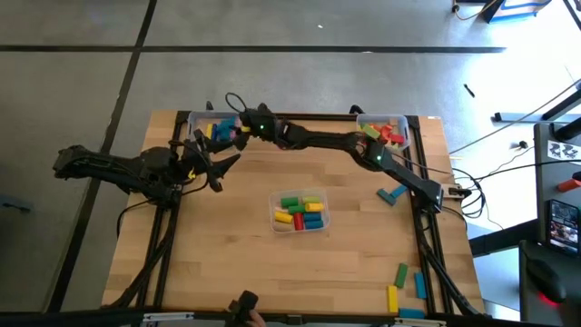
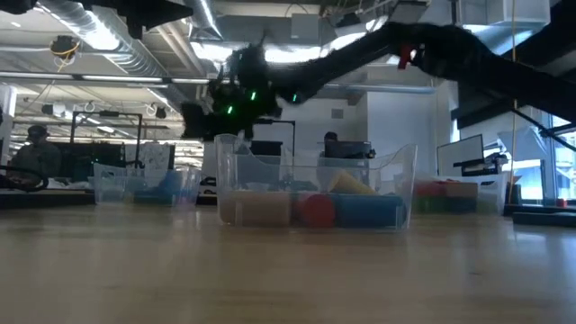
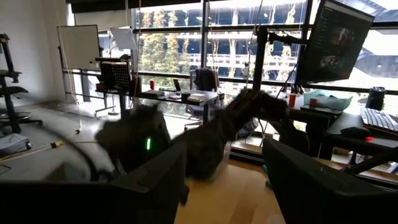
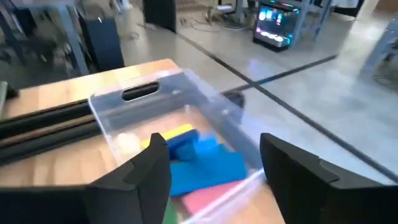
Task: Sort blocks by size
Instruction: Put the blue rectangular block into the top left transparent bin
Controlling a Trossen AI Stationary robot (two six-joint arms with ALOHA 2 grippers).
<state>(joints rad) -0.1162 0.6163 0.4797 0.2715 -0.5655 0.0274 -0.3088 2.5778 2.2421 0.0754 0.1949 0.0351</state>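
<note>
Overhead, the right claw [image 1: 243,130] reaches across the far edge of the pale wooden surface [image 1: 236,245] and hangs by the clear plastic bin at the far left corner [image 1: 211,128], where yellow, blue and pink blocks lie. The left claw [image 1: 216,166] waits just in front of that bin, fingers spread and empty. A second clear bin at the far right corner [image 1: 385,128] holds red and orange pieces, and a small clear tray at the middle [image 1: 300,211] holds short stubs, mostly lying with their long axes side to side. Loose on the surface, a blue bar [image 1: 392,194] lies slanted near the right edge, and near the front right corner a yellow bar [image 1: 393,298], a green one [image 1: 400,273] and a blue one [image 1: 420,284] lie roughly front to back.

From surface height, the middle tray [image 2: 315,193] shows red, yellow and blue pieces, blurred.

The left wrist camera shows the right arm [image 3: 205,134] ahead, smeared.

The right wrist camera looks down between spread, empty fingers [image 4: 292,171] at a flat blue block [image 4: 208,167] and a yellow piece [image 4: 174,134], probably resting in the bin ahead of the claw.
</note>
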